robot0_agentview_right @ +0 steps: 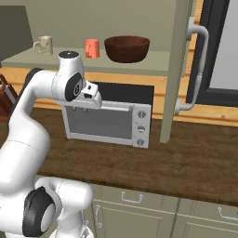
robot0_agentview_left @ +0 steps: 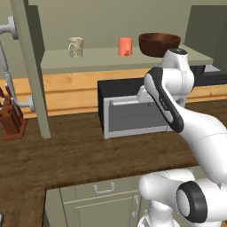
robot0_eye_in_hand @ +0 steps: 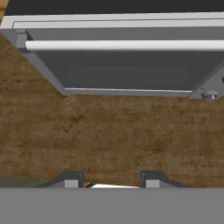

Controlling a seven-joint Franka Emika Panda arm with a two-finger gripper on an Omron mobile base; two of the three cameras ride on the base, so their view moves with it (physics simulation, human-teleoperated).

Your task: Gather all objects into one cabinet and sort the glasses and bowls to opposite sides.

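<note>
the fingers [robot0_eye_in_hand: 111,180] at the bottom of the hand view stand partly apart, holding nothing, aimed down at the brown worktop [robot0_eye_in_hand: 109,131] before the toaster oven [robot0_eye_in_hand: 127,65]. on the cabinet shelf [robot0_agentview_left: 88,60] in the upper frame, beige cup [robot0_agentview_left: 76,46] and salmon cup [robot0_agentview_left: 125,46] stand left, dark bowl [robot0_agentview_left: 159,43] right, apparently sorted by kind.

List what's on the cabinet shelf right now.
On the shelf: beige cup, salmon-orange cup, dark brown bowl. The bowl's inside is partly visible in both base views.

The pale shelf [robot0_agentview_left: 57,62] carries 2 cups, beige [robot0_agentview_left: 76,47] and salmon-orange [robot0_agentview_left: 125,46], beside the brown bowl [robot0_agentview_left: 159,44]. A toaster oven [robot0_agentview_right: 108,120] sits on the wooden counter [robot0_agentview_left: 66,150].
</note>
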